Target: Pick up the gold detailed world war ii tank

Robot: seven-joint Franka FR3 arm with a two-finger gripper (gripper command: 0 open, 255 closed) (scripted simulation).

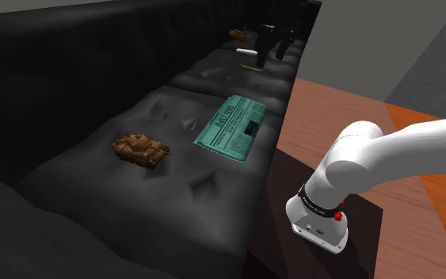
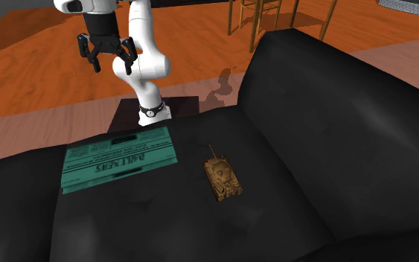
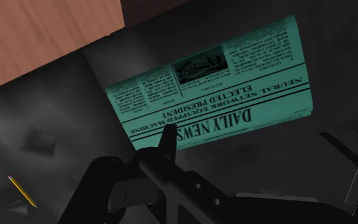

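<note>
The gold-brown tank (image 2: 224,179) lay upright on the seat of the black sofa (image 2: 334,149), well apart from the hand (image 2: 111,65). In the second exterior view the hand hung high over the sofa's front edge, up and to the left of the tank. The hand's two black fingers (image 2: 88,56) stood wide apart, and it had hold of nothing. A folded green newspaper (image 2: 118,165) lay flat on the same cushion, between the hand and the tank, near the tank but not touching it. There was one tank, one newspaper and one white arm (image 2: 144,67). The wrist view looked down on the newspaper's "DAILY NEWS" heading and caught a sliver of the tank at its edge. It also showed one yellow pencil (image 3: 21,191) on the dark cushion. The shoulder view showed, farther along the sofa, one small white oblong thing (image 1: 247,52) and one small brown thing (image 1: 237,33), both too small to identify.
</note>
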